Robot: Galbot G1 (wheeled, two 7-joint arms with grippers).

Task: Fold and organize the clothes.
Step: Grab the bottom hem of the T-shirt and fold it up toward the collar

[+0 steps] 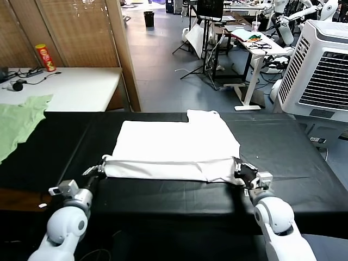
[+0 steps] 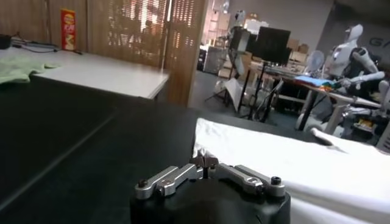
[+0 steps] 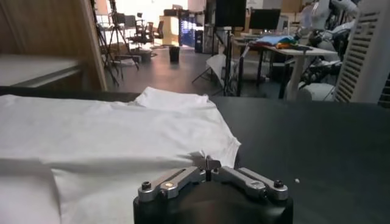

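Observation:
The clothes, a white T-shirt (image 1: 174, 144), lie flat on the black table (image 1: 288, 152), plain side up, with a folded band along the near edge. My left gripper (image 1: 102, 164) sits at the shirt's near left corner, shut with a bit of white cloth pinched between its tips (image 2: 205, 162). At the near right corner my right gripper (image 1: 241, 173) is likewise shut on the fabric (image 3: 209, 164). In the right wrist view the T-shirt (image 3: 109, 131) spreads away from the jaws; in the left wrist view the T-shirt (image 2: 286, 158) shows as a broad white sheet to the right of the jaws.
A pale green garment (image 1: 19, 122) lies at the table's far left. Behind it stands a white table (image 1: 76, 87) with a red can (image 1: 45, 57). A white air cooler (image 1: 321, 65) stands at the back right.

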